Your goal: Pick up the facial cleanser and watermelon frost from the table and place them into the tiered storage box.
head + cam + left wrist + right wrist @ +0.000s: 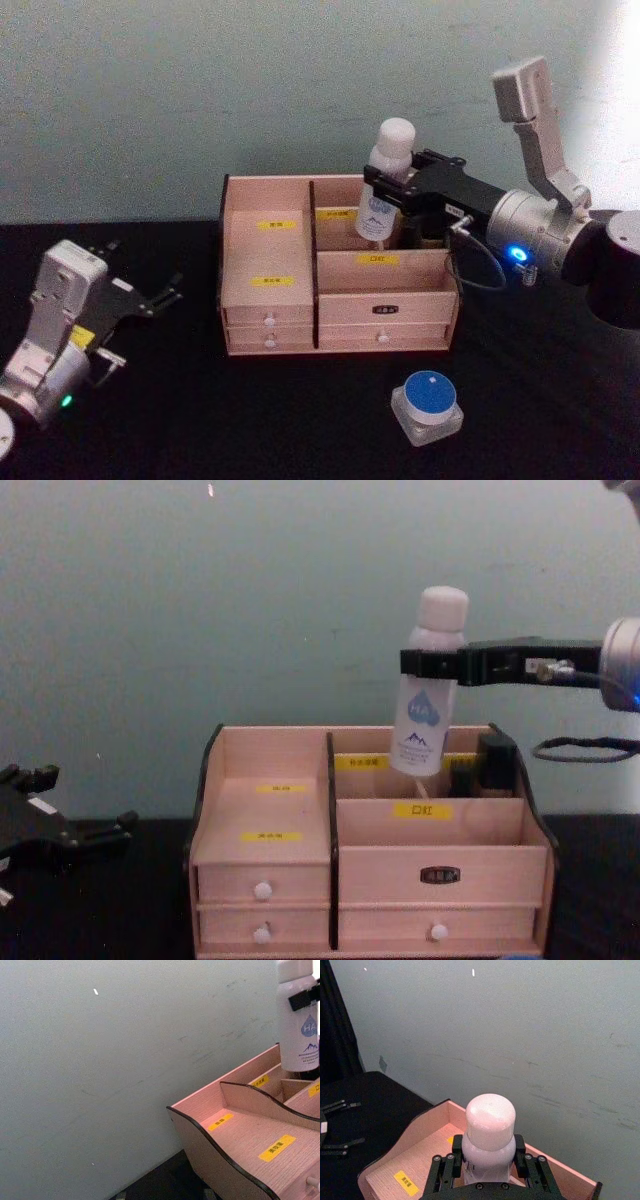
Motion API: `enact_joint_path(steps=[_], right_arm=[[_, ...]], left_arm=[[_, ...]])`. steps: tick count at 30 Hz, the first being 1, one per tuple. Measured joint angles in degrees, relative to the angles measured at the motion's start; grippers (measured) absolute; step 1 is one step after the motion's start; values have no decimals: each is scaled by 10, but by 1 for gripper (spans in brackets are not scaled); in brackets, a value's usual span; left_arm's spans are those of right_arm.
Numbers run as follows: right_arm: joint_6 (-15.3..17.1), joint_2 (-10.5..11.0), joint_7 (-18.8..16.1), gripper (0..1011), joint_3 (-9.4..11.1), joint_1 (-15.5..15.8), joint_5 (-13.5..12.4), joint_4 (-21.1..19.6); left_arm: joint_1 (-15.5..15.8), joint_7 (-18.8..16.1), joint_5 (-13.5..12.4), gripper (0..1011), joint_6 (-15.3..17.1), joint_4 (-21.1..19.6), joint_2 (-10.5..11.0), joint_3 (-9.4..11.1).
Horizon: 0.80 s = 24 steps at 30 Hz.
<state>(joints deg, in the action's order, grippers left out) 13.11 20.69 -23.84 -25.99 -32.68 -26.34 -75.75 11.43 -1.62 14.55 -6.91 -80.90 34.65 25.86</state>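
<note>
My right gripper [388, 188] is shut on the facial cleanser [376, 215], a tall white bottle with blue lettering, gripping it just below the cap. The bottle [428, 705] hangs nearly upright with its base just above the divider between the two rear compartments in the right half of the tiered storage box [262, 255]. Its rounded cap [490, 1117] rises between the fingers [451, 1162]. The watermelon frost [427, 404], a squat blue-lidded jar, rests on the table in front of the box's right end. The left gripper [145, 272] sits open and idle at the table's left.
A dark item [497, 762] stands in the rear right compartment beside the bottle. The box [265, 820] has an open stepped left side and small drawers in front. A pale wall runs close behind it. The table is black.
</note>
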Motion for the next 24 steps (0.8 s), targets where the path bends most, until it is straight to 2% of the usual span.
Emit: enact_joint_path(steps=[15, 24], right_arm=[[-14, -25, -15, 592, -20, -26, 24, 50], [-24, -34, -19, 591, -21, -32, 35, 68]], left_arm=[[0, 0, 0, 1001, 0, 0, 0, 0], [0, 0, 0, 1002, 0, 0, 0, 0]])
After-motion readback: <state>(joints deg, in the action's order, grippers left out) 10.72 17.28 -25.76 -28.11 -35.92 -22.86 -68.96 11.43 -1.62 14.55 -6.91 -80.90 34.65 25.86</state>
